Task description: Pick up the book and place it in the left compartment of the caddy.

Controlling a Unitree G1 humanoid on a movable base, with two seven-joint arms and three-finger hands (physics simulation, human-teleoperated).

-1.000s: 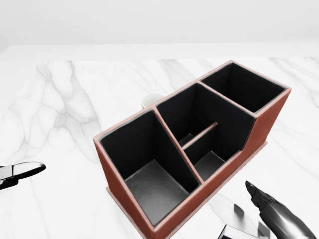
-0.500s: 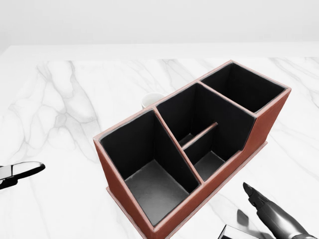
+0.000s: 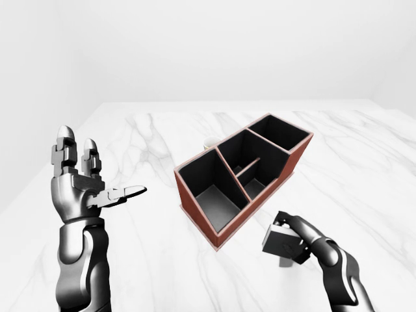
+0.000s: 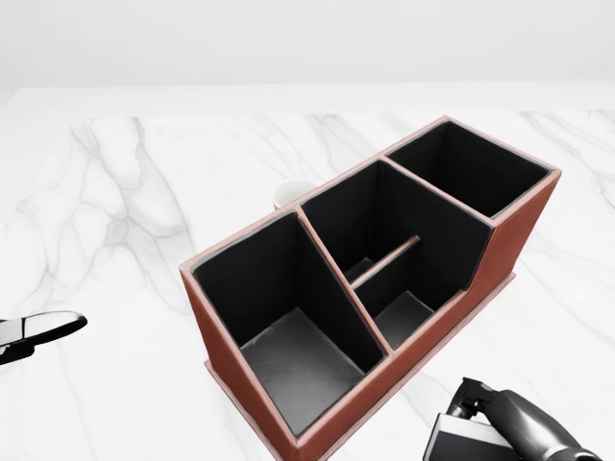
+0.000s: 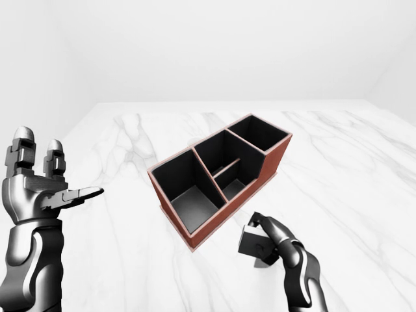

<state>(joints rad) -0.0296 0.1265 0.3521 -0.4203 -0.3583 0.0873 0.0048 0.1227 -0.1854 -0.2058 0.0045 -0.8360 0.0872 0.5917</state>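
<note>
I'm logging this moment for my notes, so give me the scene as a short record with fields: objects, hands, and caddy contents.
surface: white marble table
caddy: red-brown caddy with black compartments, all empty
book: small dark book, right of caddy in left-eye view, gripped
right robot hand: fingers closed round book
left robot hand: open, raised, holding nothing
other: white cup partly hidden beyond caddy

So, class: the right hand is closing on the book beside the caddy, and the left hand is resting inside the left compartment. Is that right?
Not quite. The left hand is not inside the left compartment; the left-eye view shows it raised and open, well left of the caddy. The rest holds: the right hand has its fingers around the book beside the caddy.
</note>
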